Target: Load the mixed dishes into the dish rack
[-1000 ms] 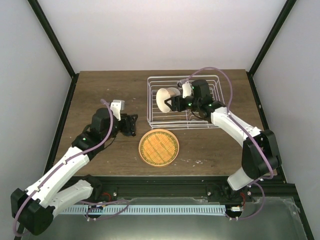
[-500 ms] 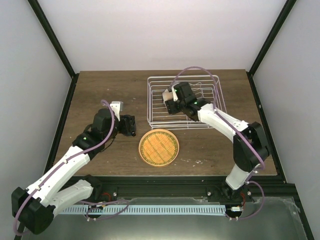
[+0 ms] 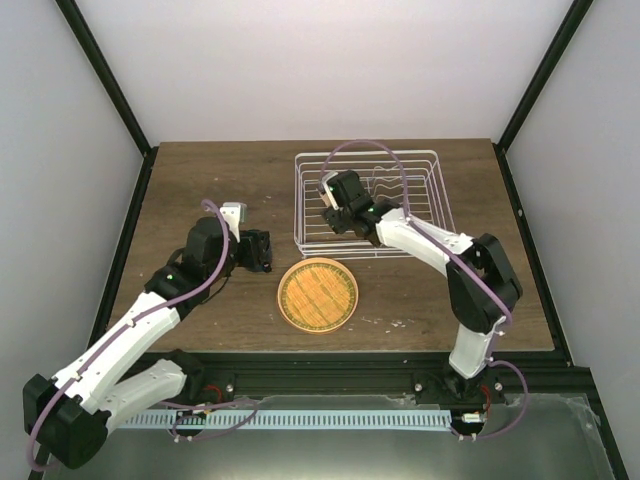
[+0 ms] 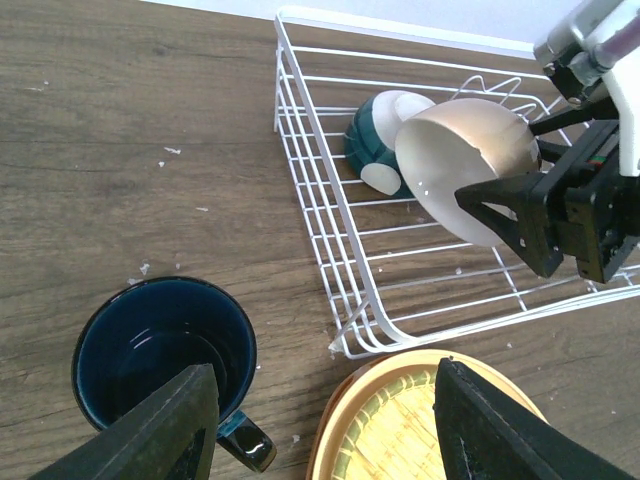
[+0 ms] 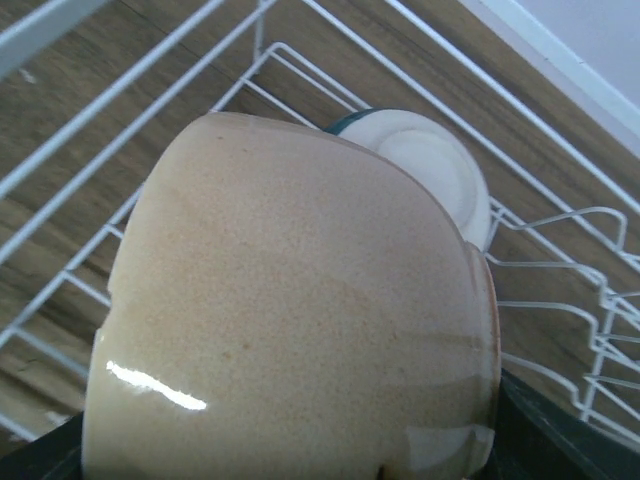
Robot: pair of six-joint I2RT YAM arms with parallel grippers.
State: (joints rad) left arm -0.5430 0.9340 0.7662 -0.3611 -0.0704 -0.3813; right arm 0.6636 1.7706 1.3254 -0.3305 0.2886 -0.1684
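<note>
Pinching cream bowl (image 5: 290, 330) sideways, right tool (image 3: 333, 212) inside dish rack (image 3: 420, 165).

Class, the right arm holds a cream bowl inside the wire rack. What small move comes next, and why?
Probably ease the cream bowl down and open the jaws: the right gripper holds it tilted, low inside the rack beside another bowl.

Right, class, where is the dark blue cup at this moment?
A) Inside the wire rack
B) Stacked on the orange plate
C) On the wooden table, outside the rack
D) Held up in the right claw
C: the left wrist view shows the dark blue cup standing upright on the table, outside the dish rack.
</note>
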